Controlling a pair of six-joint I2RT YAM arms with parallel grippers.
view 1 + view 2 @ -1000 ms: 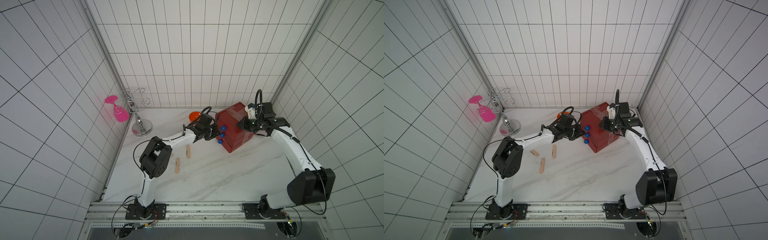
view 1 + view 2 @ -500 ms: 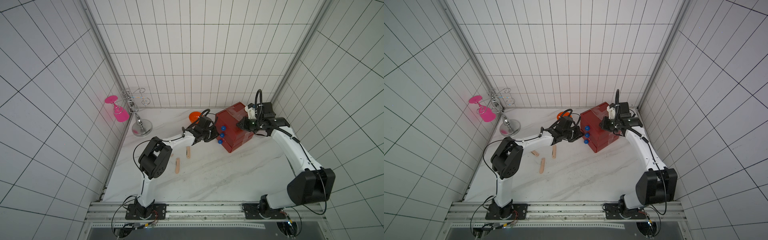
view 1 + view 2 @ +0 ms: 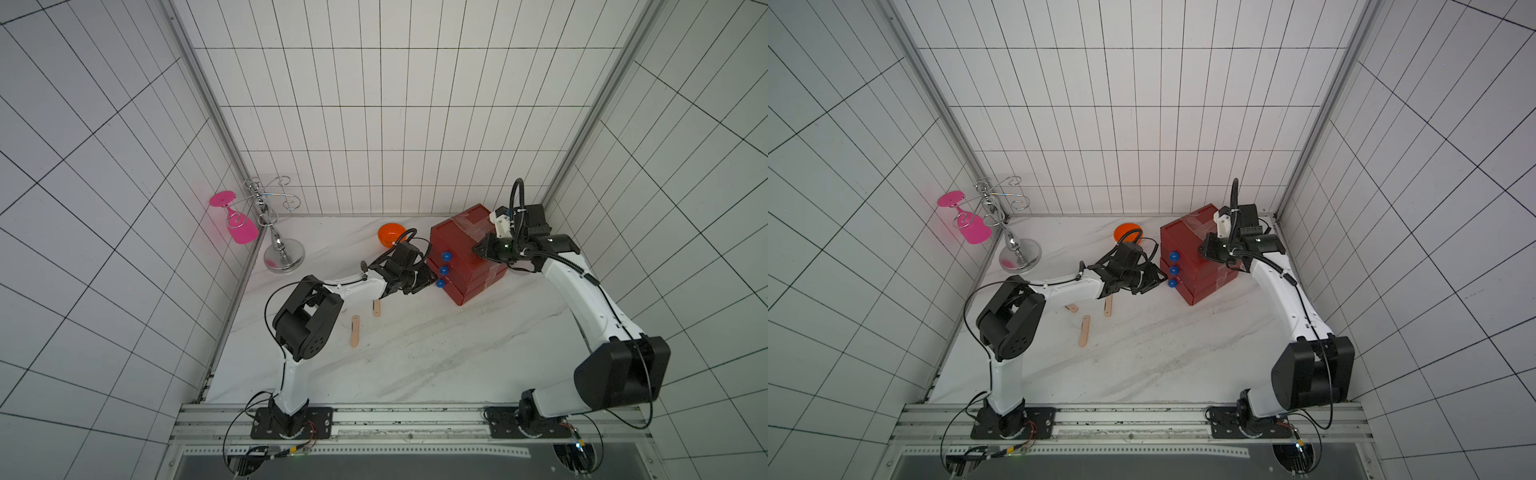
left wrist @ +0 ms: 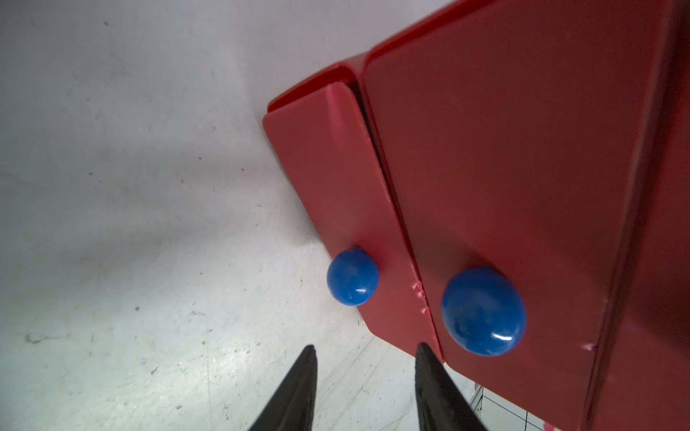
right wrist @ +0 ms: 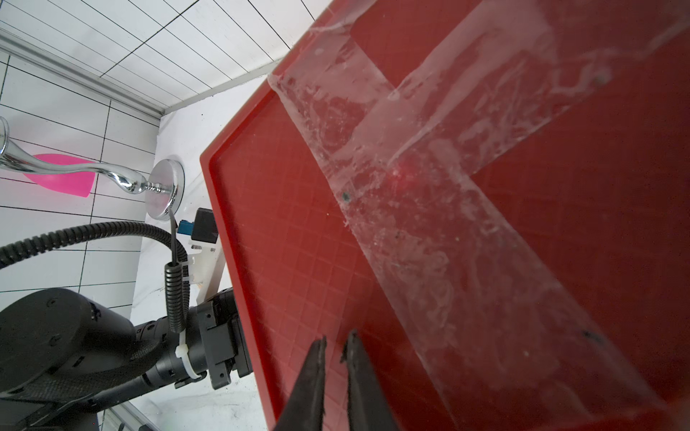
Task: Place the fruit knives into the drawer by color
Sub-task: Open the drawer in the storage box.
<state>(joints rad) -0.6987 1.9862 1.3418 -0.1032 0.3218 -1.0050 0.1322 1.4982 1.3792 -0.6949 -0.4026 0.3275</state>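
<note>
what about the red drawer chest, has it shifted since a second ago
No. The red drawer chest sits where it was, with the same gap to the orange bowl and the same spot by the back wall in both top views.

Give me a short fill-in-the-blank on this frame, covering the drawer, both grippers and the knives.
The drawer has three ___ knobs. The left gripper, jaws apart, holds ___. The right gripper is over the drawer's taped ___. The visible fruit knives lie on the ___, outside the drawer.
Missing: blue; nothing; top; table.
</note>
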